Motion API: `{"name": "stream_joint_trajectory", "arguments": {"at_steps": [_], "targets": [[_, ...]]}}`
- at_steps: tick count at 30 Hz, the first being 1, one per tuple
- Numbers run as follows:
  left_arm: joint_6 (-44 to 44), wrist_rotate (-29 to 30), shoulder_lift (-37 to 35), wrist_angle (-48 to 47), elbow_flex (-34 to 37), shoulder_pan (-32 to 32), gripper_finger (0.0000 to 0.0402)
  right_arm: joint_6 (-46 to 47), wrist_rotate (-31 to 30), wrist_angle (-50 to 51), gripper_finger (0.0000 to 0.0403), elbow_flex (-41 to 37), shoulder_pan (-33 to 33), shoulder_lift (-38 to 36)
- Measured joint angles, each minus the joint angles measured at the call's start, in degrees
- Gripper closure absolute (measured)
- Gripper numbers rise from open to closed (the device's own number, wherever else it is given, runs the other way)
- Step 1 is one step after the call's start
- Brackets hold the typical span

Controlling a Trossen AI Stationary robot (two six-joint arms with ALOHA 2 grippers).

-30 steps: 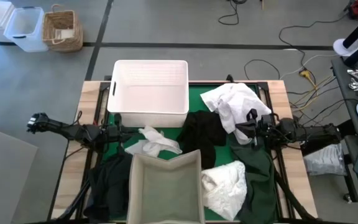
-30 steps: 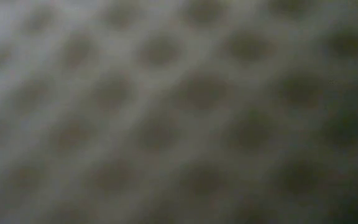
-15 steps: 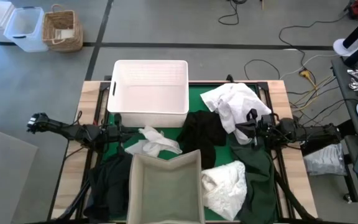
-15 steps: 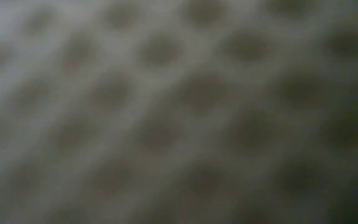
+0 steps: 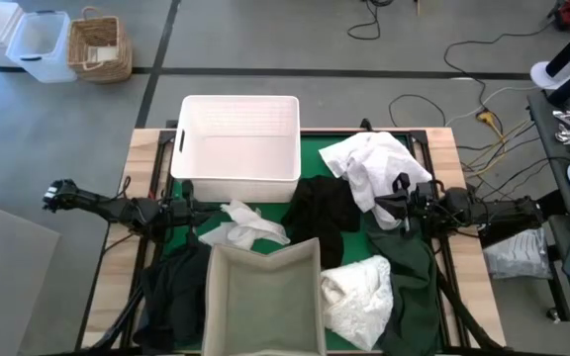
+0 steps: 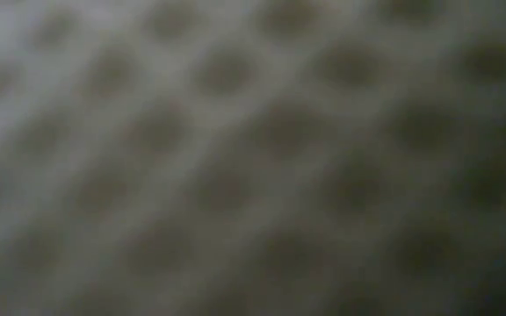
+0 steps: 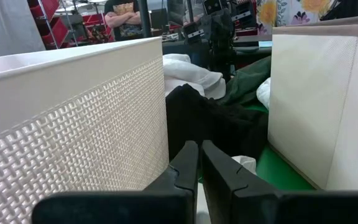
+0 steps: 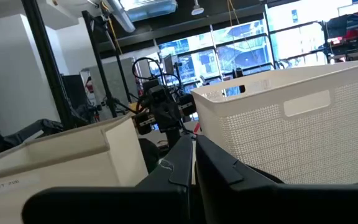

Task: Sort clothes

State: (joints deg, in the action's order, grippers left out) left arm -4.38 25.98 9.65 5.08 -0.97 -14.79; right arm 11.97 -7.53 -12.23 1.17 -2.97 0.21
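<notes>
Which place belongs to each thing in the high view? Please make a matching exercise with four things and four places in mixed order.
Things:
1. white plastic basket
2. beige fabric bin
3. black garment
4. left gripper

Places:
A. near edge of the table, middle
B. beside the small white garment, fingers shut
C. far left part of the green mat
D. centre of the mat, between two white garments

Pairs: 1-C, 2-A, 3-D, 4-B

The right gripper, also shut, waits at the large white garment.
</notes>
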Motion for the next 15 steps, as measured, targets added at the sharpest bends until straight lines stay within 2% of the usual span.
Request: {"name": "stream_joint_trajectory", "arguments": {"at_steps": [15], "targets": [[0.00, 0.00, 0.02, 0.00, 0.00, 0.00, 0.0400, 0.00, -0.01, -0.01, 0.0390, 0.00, -0.01, -0.02]]}}
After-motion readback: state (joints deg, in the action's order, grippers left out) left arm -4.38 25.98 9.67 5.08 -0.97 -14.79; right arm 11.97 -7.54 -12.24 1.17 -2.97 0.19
